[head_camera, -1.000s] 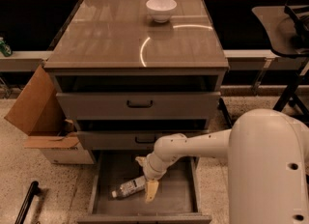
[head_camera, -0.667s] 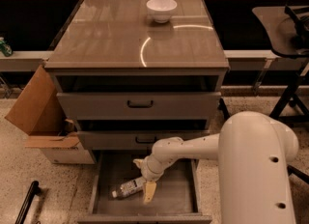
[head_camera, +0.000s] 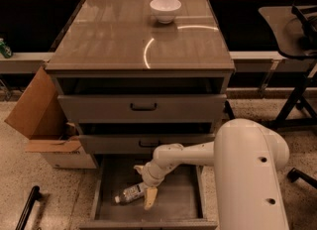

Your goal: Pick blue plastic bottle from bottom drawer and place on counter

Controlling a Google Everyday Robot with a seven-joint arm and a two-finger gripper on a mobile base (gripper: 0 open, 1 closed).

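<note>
**A:** Where is the blue plastic bottle [head_camera: 130, 193]?

**B:** It lies on its side in the bottom drawer [head_camera: 183, 201]. The gripper [head_camera: 146, 192] is down at its right end, open and not gripping it yet.

**A:** What is the risk?

**B:** Held by one end, it may swing, slip, or catch the middle drawer [head_camera: 114, 143] before reaching the counter [head_camera: 119, 35].

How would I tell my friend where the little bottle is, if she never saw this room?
Find the grey cabinet with three drawers, then its open bottom drawer near the floor. The blue plastic bottle lies on its side there, right by the robot's gripper. It is small and clear with a pale label, unlike the round white bowl up on the counter.
</note>
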